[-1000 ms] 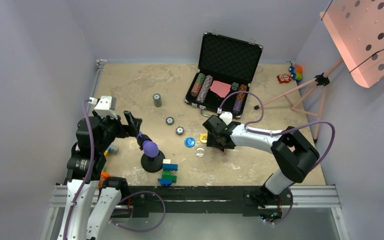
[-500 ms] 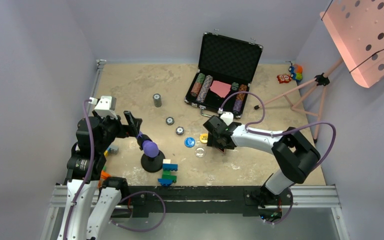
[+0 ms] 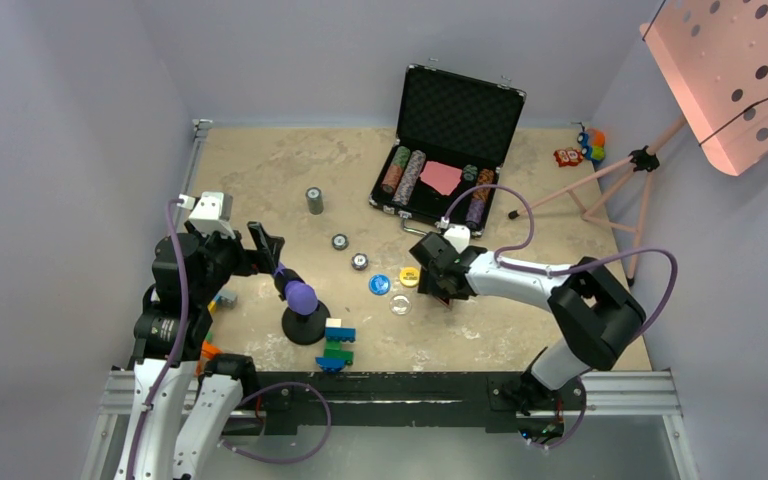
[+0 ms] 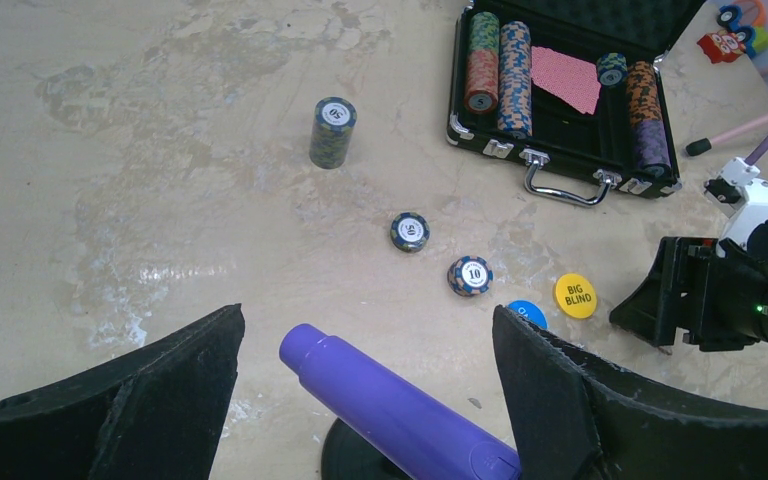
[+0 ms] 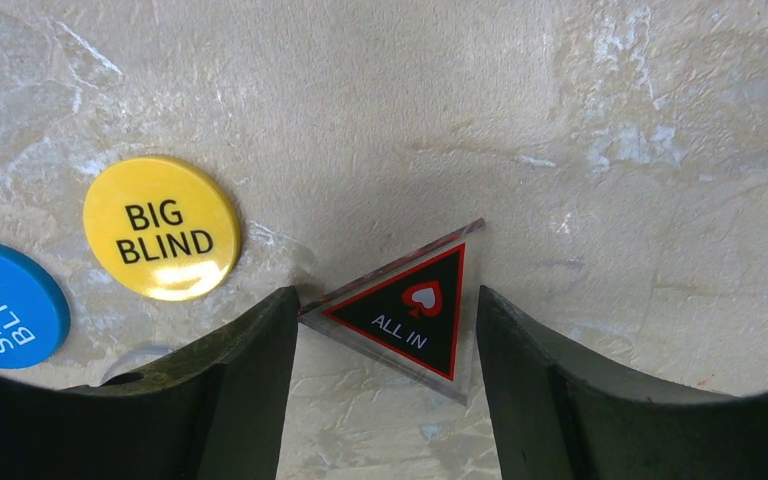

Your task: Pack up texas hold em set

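Observation:
The black case (image 3: 457, 110) stands open at the back, with striped chip rows (image 3: 407, 172) and pink cards (image 3: 441, 178) inside. A chip stack (image 3: 314, 200) and two single chips (image 3: 340, 241) (image 3: 359, 262) lie loose on the table. The yellow button (image 5: 161, 227), blue button (image 5: 5, 300) and clear round button (image 3: 399, 304) lie mid-table. My right gripper (image 5: 386, 292) straddles a clear triangular "ALL IN" marker (image 5: 410, 315) lying flat; its left fingertip touches one corner and the other touches the opposite edge. My left gripper (image 4: 368, 312) hangs wide open over the purple-tipped object (image 4: 390, 410).
A toy-brick figure (image 3: 338, 345) stands near the front edge beside the purple-tipped object's black base (image 3: 305, 325). A pink stand (image 3: 610, 190) and small colourful toys (image 3: 582, 148) sit at the right back. Small bricks (image 3: 225, 298) lie by the left arm.
The right gripper's jaws have narrowed around the triangular marker, and it has shifted slightly right, uncovering more of the yellow button. The left arm has not moved.

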